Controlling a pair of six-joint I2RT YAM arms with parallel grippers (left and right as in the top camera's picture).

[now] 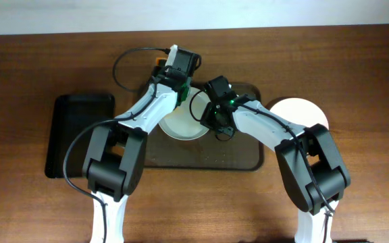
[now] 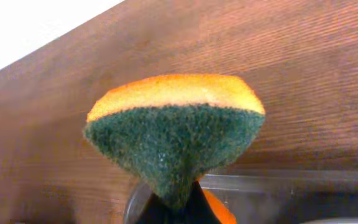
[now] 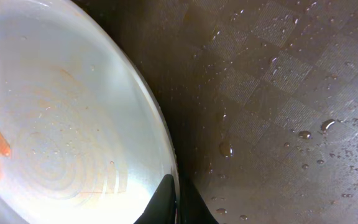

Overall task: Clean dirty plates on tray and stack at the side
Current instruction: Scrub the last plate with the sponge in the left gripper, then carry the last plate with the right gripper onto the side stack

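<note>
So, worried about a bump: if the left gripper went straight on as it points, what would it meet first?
Probably the wooden table beyond the tray rim, sponge touching first; depth unclear.

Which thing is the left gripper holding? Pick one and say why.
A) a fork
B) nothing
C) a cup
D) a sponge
D: the left wrist view shows the left gripper pinching an orange sponge with a green scouring face. The right gripper grips the plate by its rim.
</note>
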